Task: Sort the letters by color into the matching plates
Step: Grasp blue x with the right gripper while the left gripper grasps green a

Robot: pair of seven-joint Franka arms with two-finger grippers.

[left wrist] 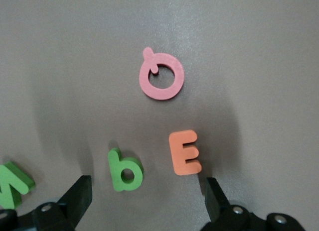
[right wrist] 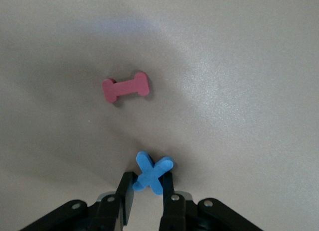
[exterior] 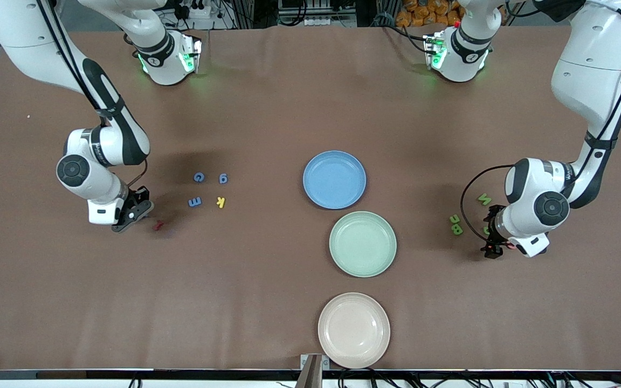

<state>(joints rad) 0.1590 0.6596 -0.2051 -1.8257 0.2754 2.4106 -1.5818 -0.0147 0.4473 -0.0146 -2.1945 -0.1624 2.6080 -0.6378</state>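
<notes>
Right tool [right wrist: 145,187] clamped on blue X [right wrist: 153,172] (wrist-view only); left tool [left wrist: 149,196] apart.

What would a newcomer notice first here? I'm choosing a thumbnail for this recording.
Three empty plates, blue, mint green and beige-pink, run down mid-table toward the front camera. The right gripper pinches a blue X near a red piece; the left gripper hangs open over a green b and orange E.
</notes>
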